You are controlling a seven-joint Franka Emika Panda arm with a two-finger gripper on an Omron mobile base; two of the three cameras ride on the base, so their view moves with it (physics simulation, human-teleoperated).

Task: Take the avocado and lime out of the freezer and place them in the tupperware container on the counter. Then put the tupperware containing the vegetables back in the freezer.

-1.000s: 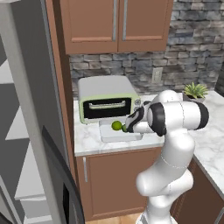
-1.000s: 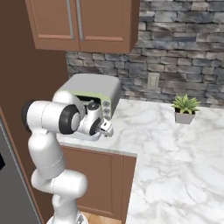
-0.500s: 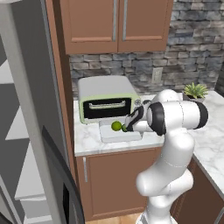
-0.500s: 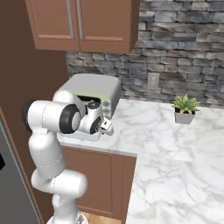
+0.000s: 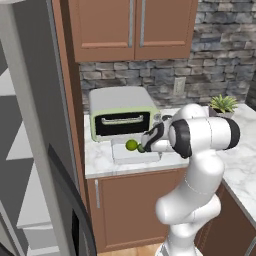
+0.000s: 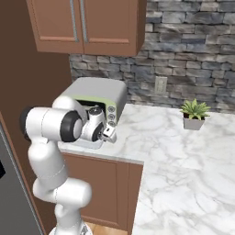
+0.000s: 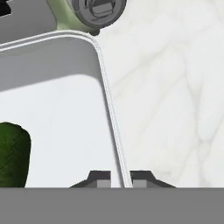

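From the left base view, seeing the lime (image 5: 131, 145) lying in the tupperware container (image 5: 131, 155), just in front of the toaster oven (image 5: 121, 113) on the counter (image 5: 98, 159), with the gripper (image 5: 143, 147) reaching beside it. From the hand view, pinching the container's rim between nearly closed fingertips (image 7: 100, 178), with the avocado (image 7: 13, 154) resting inside the container.

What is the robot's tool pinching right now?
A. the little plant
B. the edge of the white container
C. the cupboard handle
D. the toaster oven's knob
B. In the hand view the tool has one dark tip on each side of the thin side wall of the tupperware container, which sits on the counter with the avocado inside it.
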